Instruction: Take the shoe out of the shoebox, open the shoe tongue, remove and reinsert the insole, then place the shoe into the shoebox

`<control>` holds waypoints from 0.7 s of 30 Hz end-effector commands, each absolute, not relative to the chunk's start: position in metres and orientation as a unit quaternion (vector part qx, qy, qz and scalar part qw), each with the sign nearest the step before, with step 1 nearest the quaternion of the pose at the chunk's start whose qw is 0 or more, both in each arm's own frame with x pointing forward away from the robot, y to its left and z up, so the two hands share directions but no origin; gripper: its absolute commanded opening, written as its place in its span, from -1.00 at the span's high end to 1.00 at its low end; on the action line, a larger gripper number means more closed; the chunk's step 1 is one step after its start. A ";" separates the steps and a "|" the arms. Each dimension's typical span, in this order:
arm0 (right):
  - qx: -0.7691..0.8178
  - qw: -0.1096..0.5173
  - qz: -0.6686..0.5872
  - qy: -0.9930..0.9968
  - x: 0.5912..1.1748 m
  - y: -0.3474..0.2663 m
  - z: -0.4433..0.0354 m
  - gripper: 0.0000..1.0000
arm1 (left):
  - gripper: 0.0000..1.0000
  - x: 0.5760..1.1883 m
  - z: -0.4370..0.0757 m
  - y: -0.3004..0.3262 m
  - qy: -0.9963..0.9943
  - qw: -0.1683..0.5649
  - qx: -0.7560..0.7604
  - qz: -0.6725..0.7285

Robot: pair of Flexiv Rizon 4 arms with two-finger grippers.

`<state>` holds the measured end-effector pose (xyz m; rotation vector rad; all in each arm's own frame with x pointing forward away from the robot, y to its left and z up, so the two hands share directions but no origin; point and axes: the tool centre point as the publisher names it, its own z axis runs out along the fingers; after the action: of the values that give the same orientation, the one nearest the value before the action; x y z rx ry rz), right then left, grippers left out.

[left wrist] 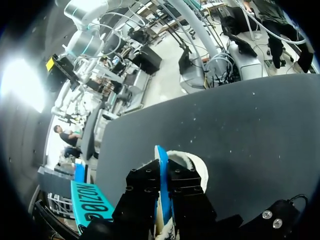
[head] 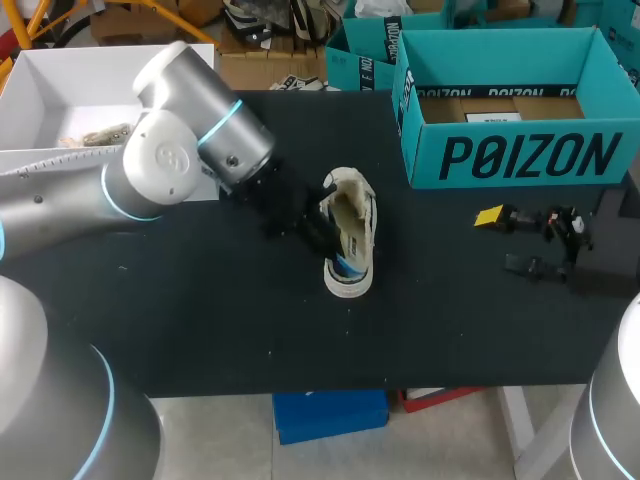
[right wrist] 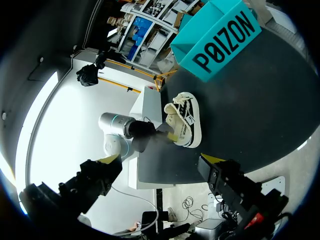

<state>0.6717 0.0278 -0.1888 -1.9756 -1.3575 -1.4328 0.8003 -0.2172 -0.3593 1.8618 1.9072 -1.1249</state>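
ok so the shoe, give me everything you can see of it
The shoe is a low cream-white sneaker, canvas by the look, with a white rubber sole and dark side markings. It sits on the black table, outside the teal shoebox and apart from it, mouth spread open. A blue insole stands up out of it, pinched by the left gripper at its side.
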 end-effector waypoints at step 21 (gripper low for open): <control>-0.697 0.174 -0.505 -0.478 0.672 0.028 -0.189 -1.00 | 1.00 0.833 -0.373 -0.219 0.680 0.144 0.633 -0.341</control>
<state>0.6717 0.0278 -0.1888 -1.9756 -1.3575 -1.4328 0.8285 -0.2154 -0.3693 1.8250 1.9569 -0.9950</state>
